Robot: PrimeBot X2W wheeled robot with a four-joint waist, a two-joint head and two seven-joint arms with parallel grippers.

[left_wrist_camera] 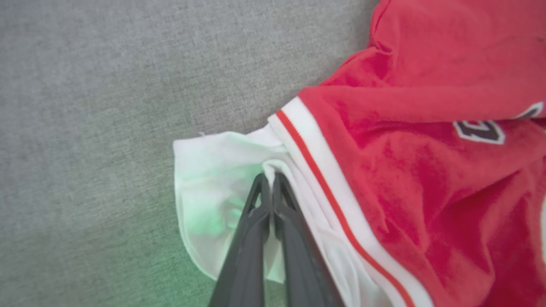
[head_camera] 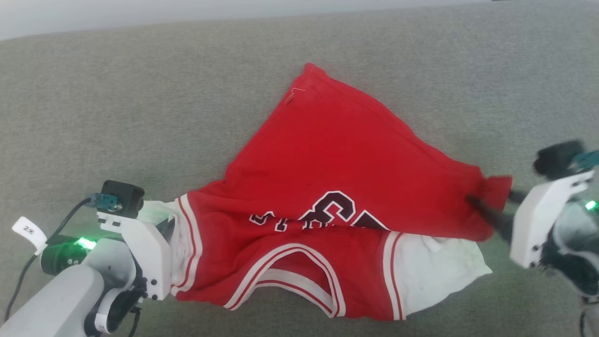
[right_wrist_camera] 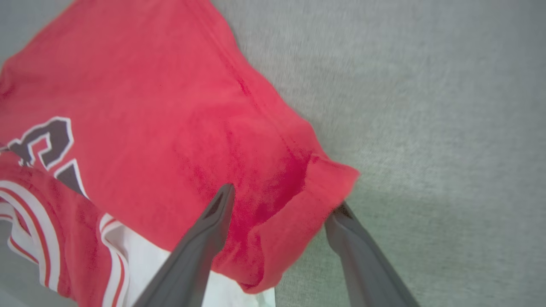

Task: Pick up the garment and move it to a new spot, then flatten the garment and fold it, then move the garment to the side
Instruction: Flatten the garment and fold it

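garment (head_camera: 327, 187) lies rumpled on the grey fabric surface (head_camera: 140, 93), mid head view, one red corner pointing to 12 o'clock. left gripper (left_wrist_camera: 269, 177) sits at its 8 o'clock, fingers pinched tight on the white sleeve (left_wrist_camera: 213, 192). right gripper (right_wrist_camera: 281, 200) is at its 3 o'clock with fingers spread wide, straddling the red hem corner (right_wrist_camera: 324, 183): one finger on the cloth, the other at its edge.
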